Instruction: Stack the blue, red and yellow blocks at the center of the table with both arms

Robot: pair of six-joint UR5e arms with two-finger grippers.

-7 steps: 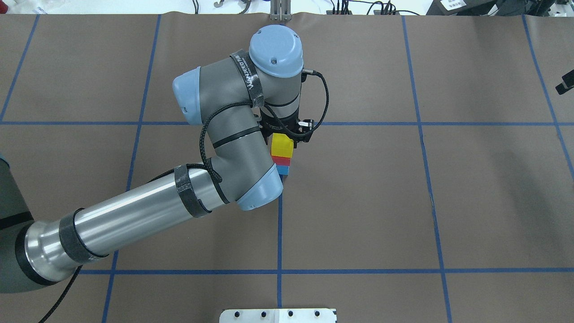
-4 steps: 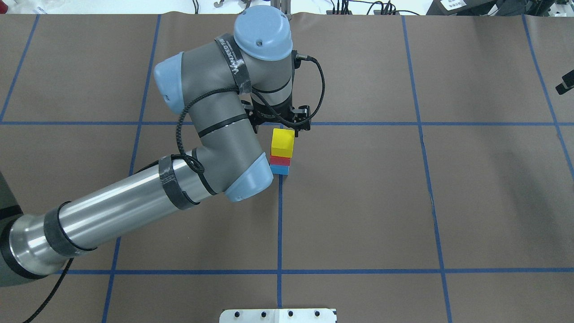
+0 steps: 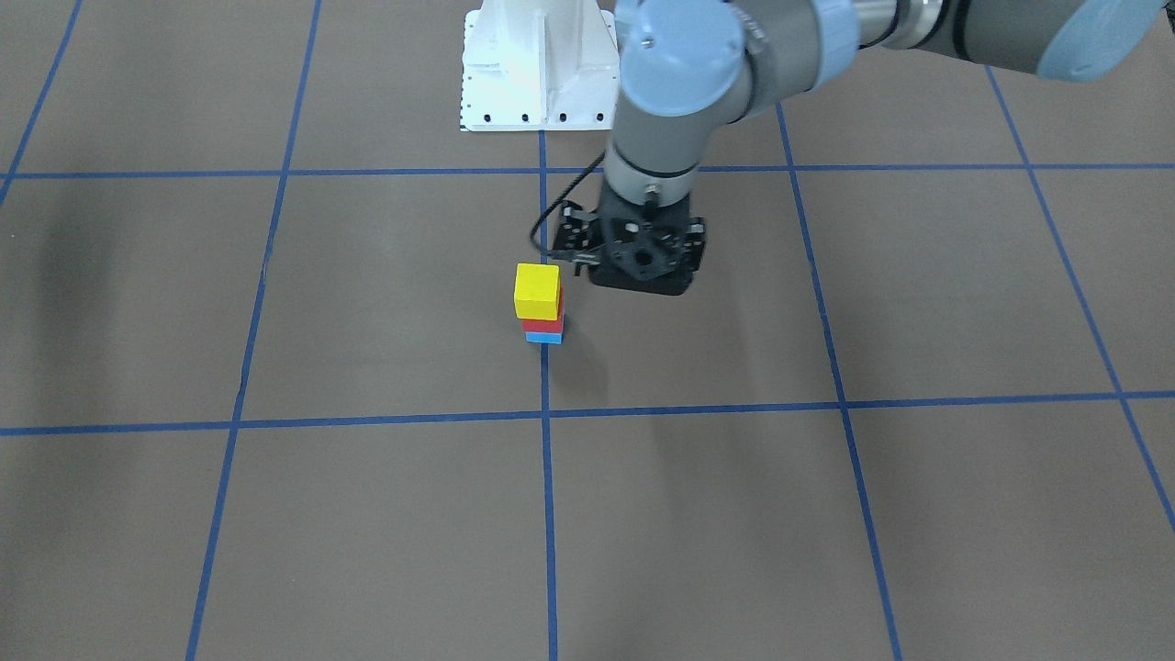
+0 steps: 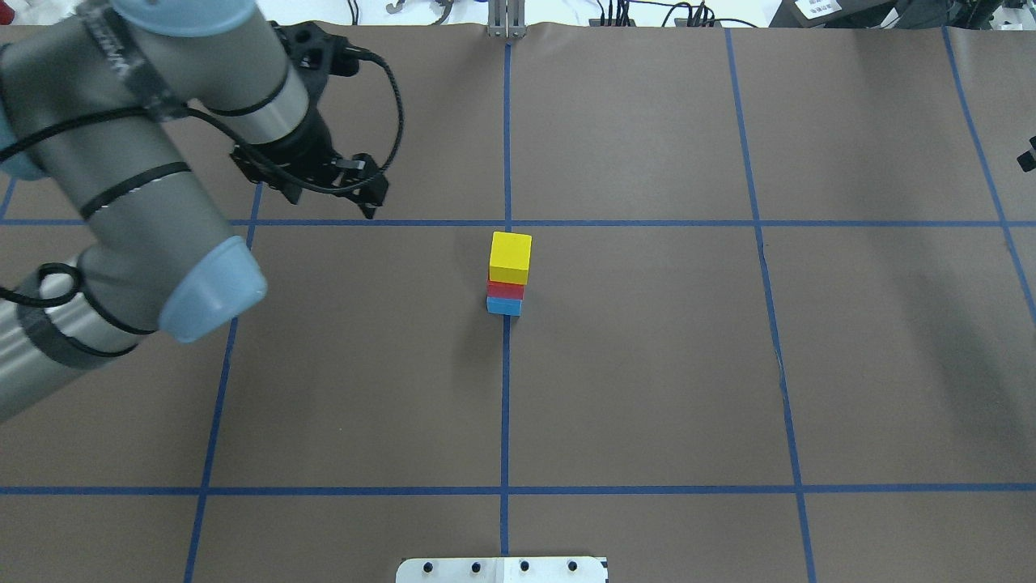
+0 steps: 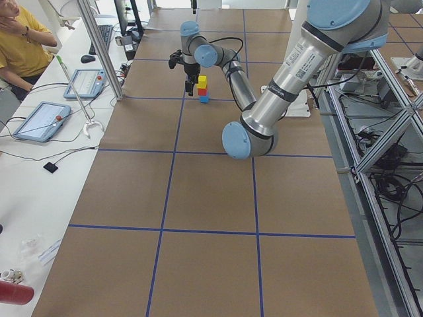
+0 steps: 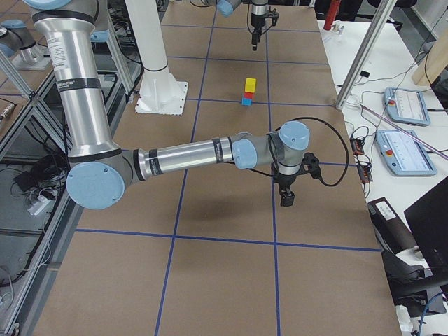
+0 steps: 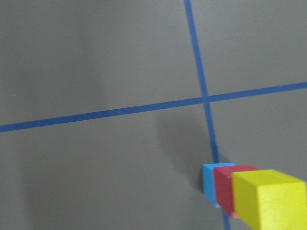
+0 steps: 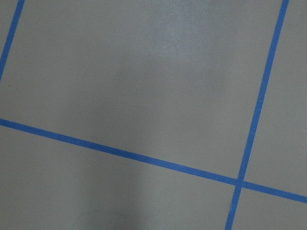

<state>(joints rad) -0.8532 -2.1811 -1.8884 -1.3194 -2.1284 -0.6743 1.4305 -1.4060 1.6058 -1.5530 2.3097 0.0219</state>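
Note:
A yellow block stands on a red block, which stands on a blue block, at the table's centre on a tape line. The stack also shows in the front view and low right in the left wrist view. My left gripper is open and empty, raised high, up and to the left of the stack in the top view, up and to the right of it in the front view. My right gripper hangs over the table's right end, far from the stack. I cannot tell whether it is open or shut.
Brown table paper carries a blue tape grid. The white robot base plate sits at the near edge. Tablets and a seated operator are along the far side.
My left arm has lifted and swung away to the left of the stack. The yellow block stays on top, free of the gripper.

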